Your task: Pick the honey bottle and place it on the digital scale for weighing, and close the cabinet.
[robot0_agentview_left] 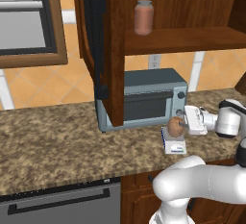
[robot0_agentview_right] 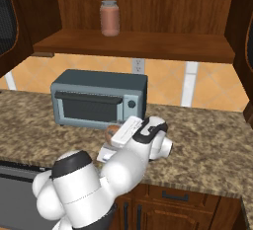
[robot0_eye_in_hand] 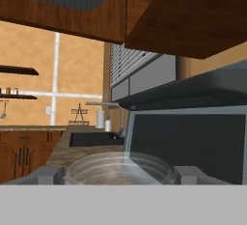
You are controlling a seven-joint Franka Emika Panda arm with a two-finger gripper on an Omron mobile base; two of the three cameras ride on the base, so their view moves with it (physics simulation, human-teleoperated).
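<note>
The tan-brown honey bottle (robot0_agentview_left: 175, 128) stands at the digital scale (robot0_agentview_left: 175, 146), a small white-grey pad with a blue front edge on the counter in front of the toaster oven. Its base rests on the pad. My gripper (robot0_agentview_left: 182, 124) reaches in from the right, shut on the honey bottle, with a finger on each side. The hand view shows the bottle's round rim (robot0_eye_in_hand: 118, 167) between my fingertips (robot0_eye_in_hand: 48, 175). The cabinet (robot0_agentview_left: 182, 6) above is open, its dark-panelled door (robot0_agentview_left: 98, 40) swung out to the left.
A reddish-pink jar (robot0_agentview_left: 143, 17) stands on the cabinet's inner shelf (robot0_agentview_left: 192, 40). The blue-grey toaster oven (robot0_agentview_left: 144, 98) sits behind the scale. A wood-framed window (robot0_agentview_left: 29, 21) is at the left. A sink and faucet (robot0_eye_in_hand: 99, 122) lie further along the counter.
</note>
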